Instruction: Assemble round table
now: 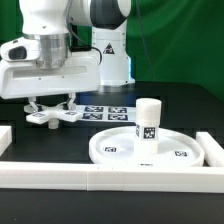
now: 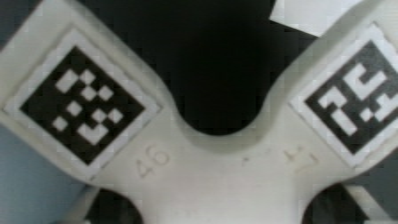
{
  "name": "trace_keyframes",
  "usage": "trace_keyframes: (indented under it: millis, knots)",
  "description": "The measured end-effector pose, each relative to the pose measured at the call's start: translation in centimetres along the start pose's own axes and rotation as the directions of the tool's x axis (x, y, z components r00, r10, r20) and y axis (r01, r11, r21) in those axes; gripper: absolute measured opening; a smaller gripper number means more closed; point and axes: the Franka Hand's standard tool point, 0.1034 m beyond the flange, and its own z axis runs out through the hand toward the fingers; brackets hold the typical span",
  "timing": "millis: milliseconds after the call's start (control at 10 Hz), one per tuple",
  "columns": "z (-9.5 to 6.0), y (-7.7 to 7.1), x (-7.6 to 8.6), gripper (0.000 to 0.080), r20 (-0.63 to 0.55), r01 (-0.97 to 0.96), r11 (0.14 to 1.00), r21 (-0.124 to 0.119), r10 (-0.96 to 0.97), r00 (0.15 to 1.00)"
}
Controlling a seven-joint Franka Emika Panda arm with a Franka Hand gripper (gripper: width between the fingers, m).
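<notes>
The large round rimmed disc (image 1: 120,150) lies on the black table at the front. The short cylinder leg (image 1: 148,120) stands upright on it, near its middle. My gripper (image 1: 48,106) is at the exterior view's left, shut on the flat cross-shaped piece (image 1: 62,116), which it holds level just above the table, apart from the disc. In the wrist view the cross-shaped piece (image 2: 214,160) fills the frame, with two tagged arms spreading away from my gripper (image 2: 217,208). The fingertips are mostly hidden beside the piece.
The marker board (image 1: 106,110) lies flat behind the disc. Long white border bars run along the front (image 1: 100,178), the exterior view's right (image 1: 212,148) and left (image 1: 4,138). The arm's white base (image 1: 110,60) stands at the back.
</notes>
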Motion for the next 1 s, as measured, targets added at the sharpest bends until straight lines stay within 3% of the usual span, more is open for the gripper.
trace_keyframes:
  millis: [200, 500, 700, 900, 1000]
  knots:
    - [-2.1, -2.8, 1.4, 0.0442, 0.010, -0.069, 0.997, 0.038, 0.068, 0.998]
    - [-7.0, -8.5, 5.5, 0.0442, -0.002, -0.174, 0.982, 0.070, 0.174, 0.985]
    - [-9.7, -10.0, 7.7, 0.0442, 0.004, -0.201, 0.977, 0.075, 0.201, 0.980]
    - [-12.2, -11.6, 11.5, 0.0442, -0.003, -0.260, 0.962, 0.083, 0.261, 0.965]
    - [-12.4, -11.9, 13.5, 0.0442, -0.017, -0.268, 0.960, 0.078, 0.270, 0.963]
